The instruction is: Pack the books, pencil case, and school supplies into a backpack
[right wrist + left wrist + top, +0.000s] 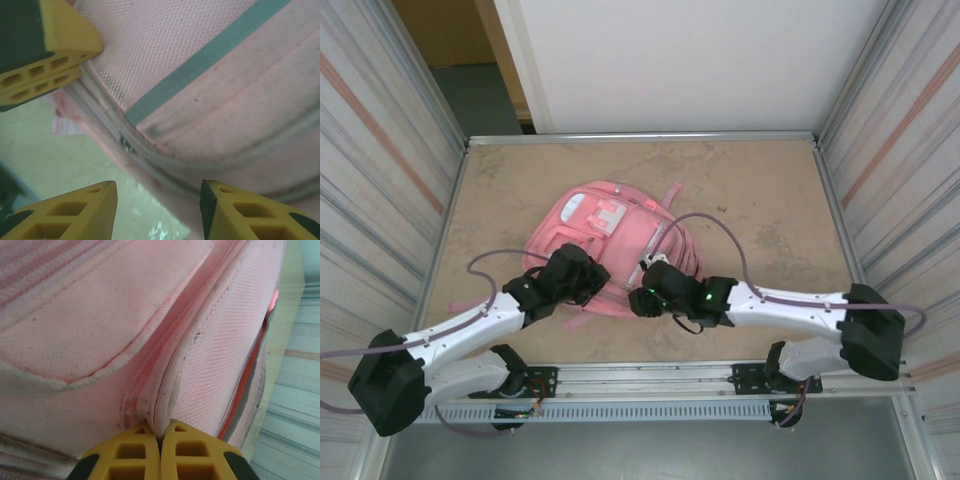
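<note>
Backpack (608, 232) lies flat mid-counter (765, 200), front pockets up, straps trailing at the far right edge and the near-left side. Both arms reach in over its near edge, left arm on the near-left corner, right arm on the near-right.

Left pincer (160, 447): pressed together, tips meeting on a raised ridge of pink fabric beside a pocket seam. The cloth puckers just above the tips, so I judge it is pinching the backpack, not merely resting against it.

Right pincer (157, 195): spread, nothing between the fingers. It hangs over the curved edge of the bag where the zipper (165, 167) runs below a grey stripe (200, 65). A small dark metal bit (125, 142) sits on the track, likely the pull, though too small to be sure. A second yellow pincer, shut, shows at the upper left of the right wrist view; presumably the left one.

Step in hand, as I read it: working the zipper. Left arm anchors the fabric, right arm lines up on the pull. The stretch of track I can see looks shut. Whether the aim is to open the bag for packing or finish closing it, I cannot tell.

Next move calls for: right pincer down and slightly left onto the pull, closing on that small tab only, not the surrounding cloth. Then a draw along the curve of the track while the left grip holds the bag taut.
</note>
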